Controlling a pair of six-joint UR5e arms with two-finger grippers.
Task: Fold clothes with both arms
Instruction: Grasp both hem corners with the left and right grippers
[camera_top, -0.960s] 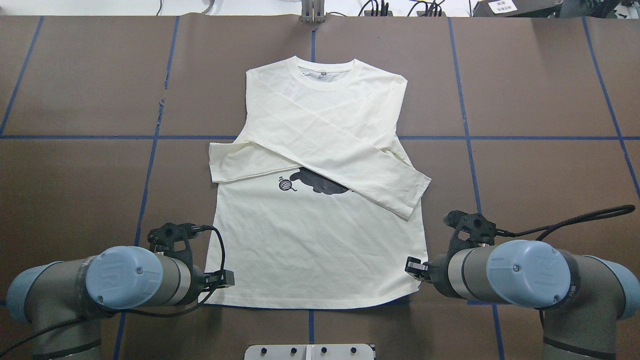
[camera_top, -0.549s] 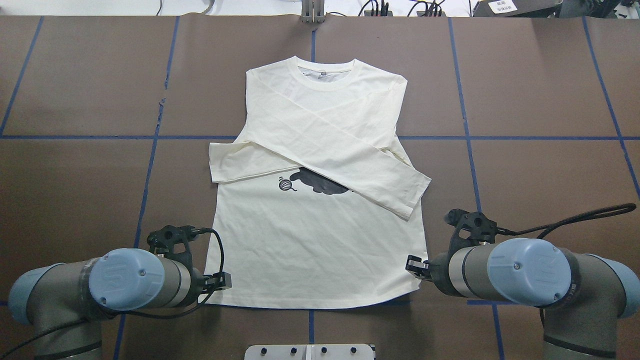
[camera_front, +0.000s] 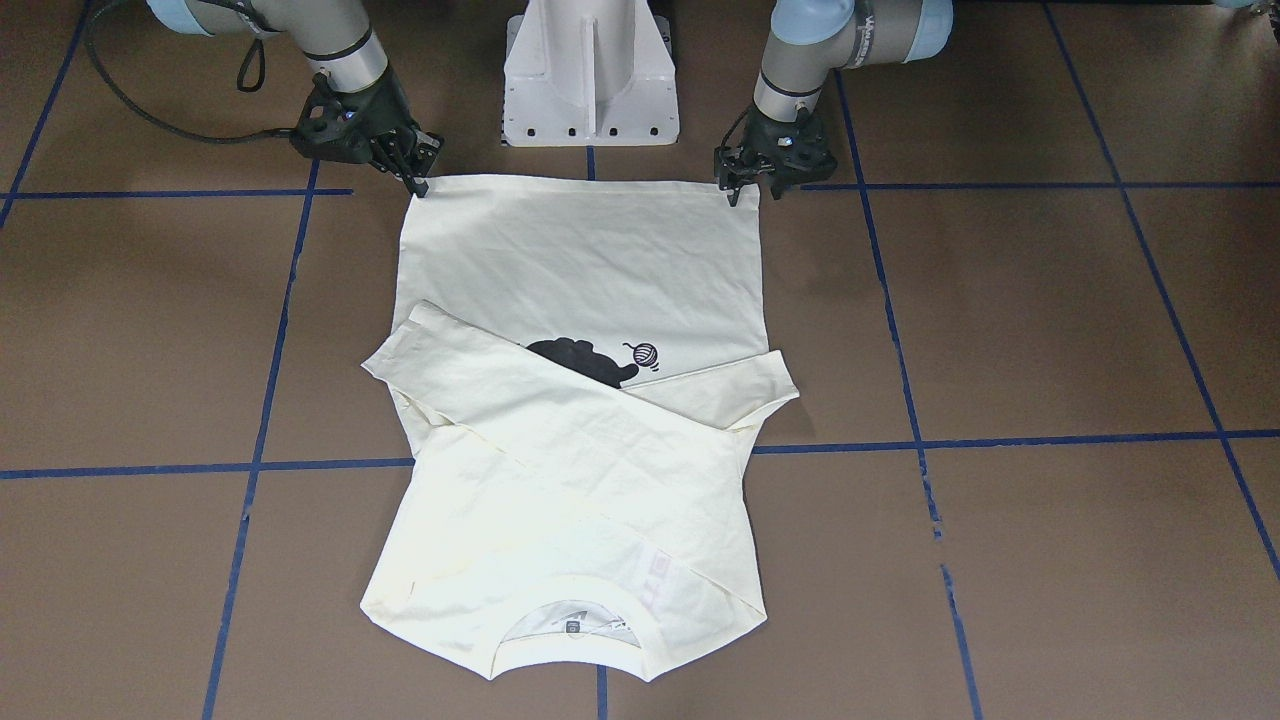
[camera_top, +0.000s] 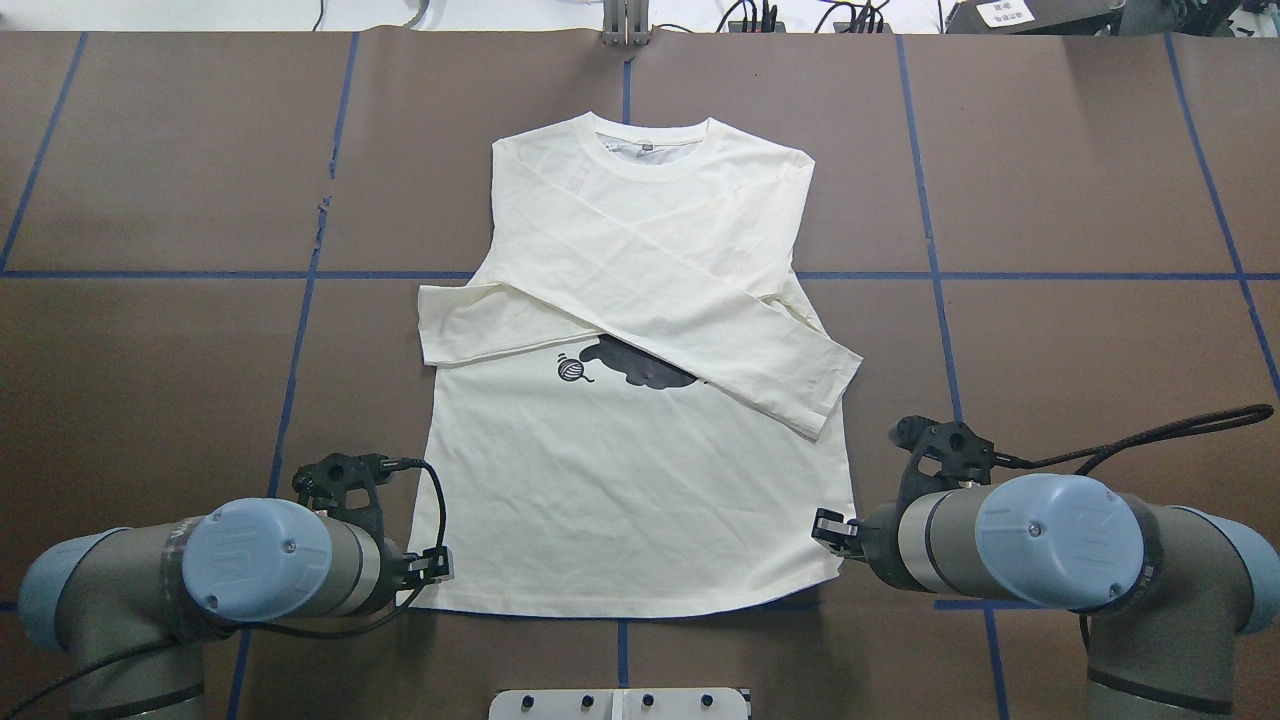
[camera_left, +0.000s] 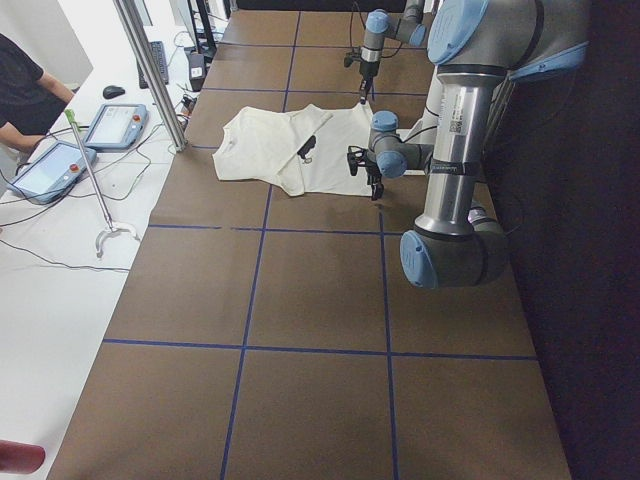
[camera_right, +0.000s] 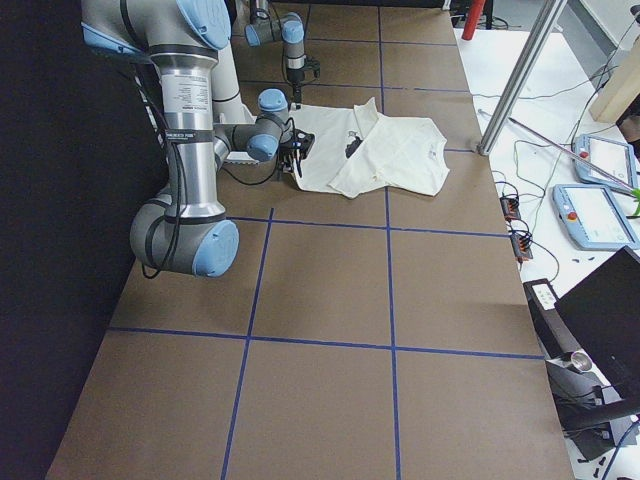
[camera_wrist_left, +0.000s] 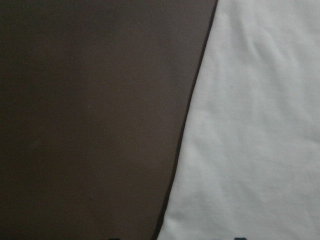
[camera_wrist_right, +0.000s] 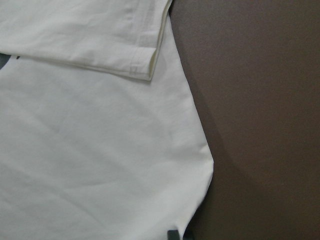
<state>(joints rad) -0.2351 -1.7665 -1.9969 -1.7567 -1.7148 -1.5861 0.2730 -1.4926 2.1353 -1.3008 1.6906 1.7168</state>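
Cream T-shirt (camera_top: 630, 500) flat on surface (camera_top: 150, 350), sleeves crossed | left tool (camera_top: 437, 566) at hem corner, looks spread | right tool (camera_top: 825, 527) at other corner, looks closed

Left gripper (camera_front: 748, 188) and right gripper (camera_front: 415, 178) sit at the T-shirt (camera_front: 580, 260) hem corners.

Tally by kind

One shirt (camera_top: 620, 500) between the left pincer (camera_front: 750, 190) and the right pincer (camera_front: 415, 178): two pincers on two arms, the left arm (camera_top: 130, 590) and the right arm (camera_top: 1150, 570). One white base (camera_front: 590, 70) stands behind the pincers. Two tablets (camera_left: 115, 125) (camera_left: 45, 170) are out beyond the left pincer.
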